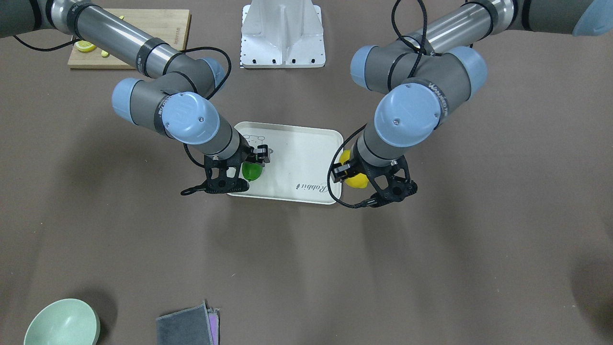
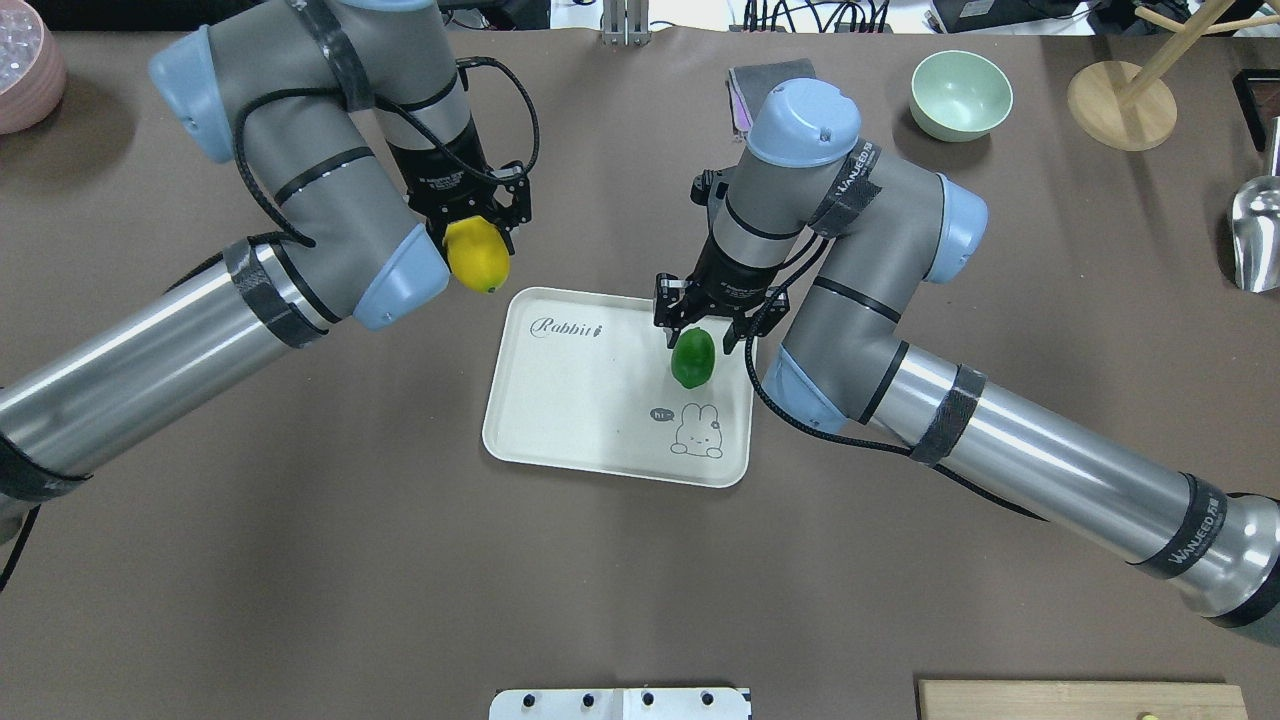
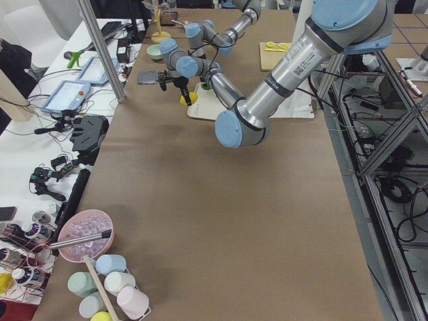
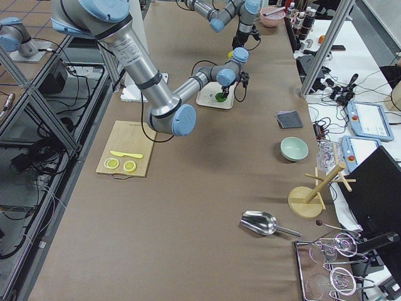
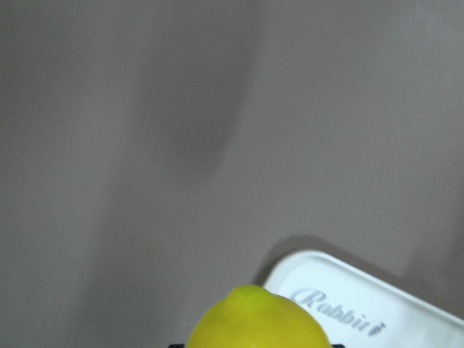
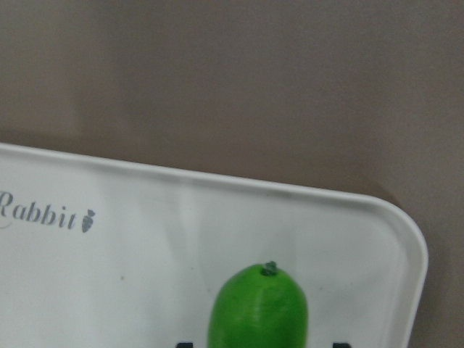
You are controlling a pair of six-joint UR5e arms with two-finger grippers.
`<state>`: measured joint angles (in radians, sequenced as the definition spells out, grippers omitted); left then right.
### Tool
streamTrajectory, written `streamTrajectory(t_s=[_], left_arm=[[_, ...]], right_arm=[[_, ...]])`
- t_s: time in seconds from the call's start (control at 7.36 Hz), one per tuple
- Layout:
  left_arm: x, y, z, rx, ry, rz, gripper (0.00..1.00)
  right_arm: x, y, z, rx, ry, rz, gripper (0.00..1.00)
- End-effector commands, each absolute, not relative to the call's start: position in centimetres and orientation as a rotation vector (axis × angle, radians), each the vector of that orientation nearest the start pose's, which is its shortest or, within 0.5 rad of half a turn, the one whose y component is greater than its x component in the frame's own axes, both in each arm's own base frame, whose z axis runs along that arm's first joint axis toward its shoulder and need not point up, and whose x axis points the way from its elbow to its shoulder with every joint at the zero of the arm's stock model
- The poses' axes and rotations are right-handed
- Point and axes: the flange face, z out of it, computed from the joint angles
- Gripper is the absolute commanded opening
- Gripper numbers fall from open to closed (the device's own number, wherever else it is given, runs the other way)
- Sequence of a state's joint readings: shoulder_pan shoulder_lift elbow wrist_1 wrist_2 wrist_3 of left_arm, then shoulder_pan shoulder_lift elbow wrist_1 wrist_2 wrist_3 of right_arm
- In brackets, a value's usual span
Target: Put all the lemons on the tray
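The cream-white tray point(image 2: 590, 400) with "Rabbit" script lies mid-table. The green lemon point(image 2: 692, 357) lies on it near its far right side, and also shows in the right wrist view point(image 6: 259, 308). My right gripper point(image 2: 702, 335) is open just above it, one finger on each side and gaps showing between fingers and fruit. My left gripper point(image 2: 478, 248) is shut on the yellow lemon point(image 2: 478, 258) and holds it above the table just outside the tray's far left corner. In the left wrist view the yellow lemon point(image 5: 255, 319) sits beside the tray's corner point(image 5: 377, 304).
A bamboo cutting board point(image 1: 143, 28) with lemon slices lies near the robot's right side. A pale green bowl point(image 2: 960, 95), a grey cloth point(image 2: 765, 80), a wooden stand point(image 2: 1120, 105) and a metal scoop point(image 2: 1255, 235) stand at the far right. A pink bowl point(image 2: 25, 65) is far left.
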<state>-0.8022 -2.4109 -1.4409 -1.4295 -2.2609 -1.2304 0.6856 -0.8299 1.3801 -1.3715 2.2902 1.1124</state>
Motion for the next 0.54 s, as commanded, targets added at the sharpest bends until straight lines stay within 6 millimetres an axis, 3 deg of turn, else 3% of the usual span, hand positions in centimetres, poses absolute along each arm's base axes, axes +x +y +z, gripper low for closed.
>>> streamTrajectory(t_s=[0.0,0.27,0.41], left_arm=[[50.4,-54.4,19.3,-0.228,0.836,-0.225,0.00],[54.5,-50.9,19.8,-0.207,0.808,-0.228,0.00],[56.9,-49.0,20.5,-0.184,0.806,-0.235,0.00]], right_arm=[[-50.8,-54.4,26.0,-0.164,-0.978,-0.032,1.00],[-45.7,-56.0,30.1,-0.185,-1.001,-0.004,1.00],[-44.2,-56.0,32.6,-0.188,-1.019,0.000,1.00]])
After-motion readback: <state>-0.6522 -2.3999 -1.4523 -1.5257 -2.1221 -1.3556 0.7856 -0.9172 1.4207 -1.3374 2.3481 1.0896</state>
